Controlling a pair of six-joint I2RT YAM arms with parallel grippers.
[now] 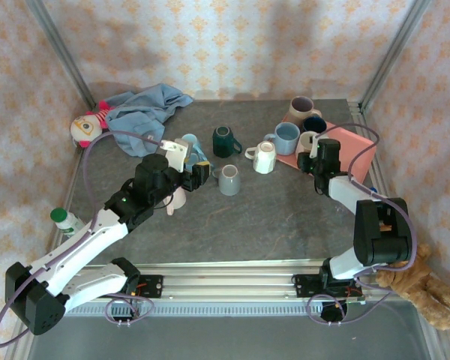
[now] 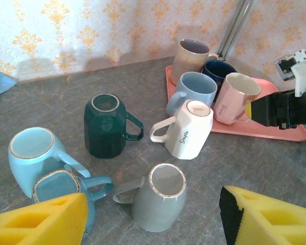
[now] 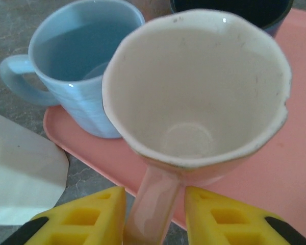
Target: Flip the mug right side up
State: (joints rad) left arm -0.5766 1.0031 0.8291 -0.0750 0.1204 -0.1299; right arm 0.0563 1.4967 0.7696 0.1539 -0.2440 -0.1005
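Pink mug (image 3: pixel 194 102) (upright) sits with handle inside right gripper (image 3: pixel 154 201).

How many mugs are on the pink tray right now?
4. Tall beige ceramic mug at the pink plastic tray's far corner, dark navy mug beside it, light blue mug at the left edge, pale pink mug nearest. None seems hidden.

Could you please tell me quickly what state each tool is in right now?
Left tool: open, holding nothing.
Right tool: around the handle of the pink mug; whether it grips cannot be told.
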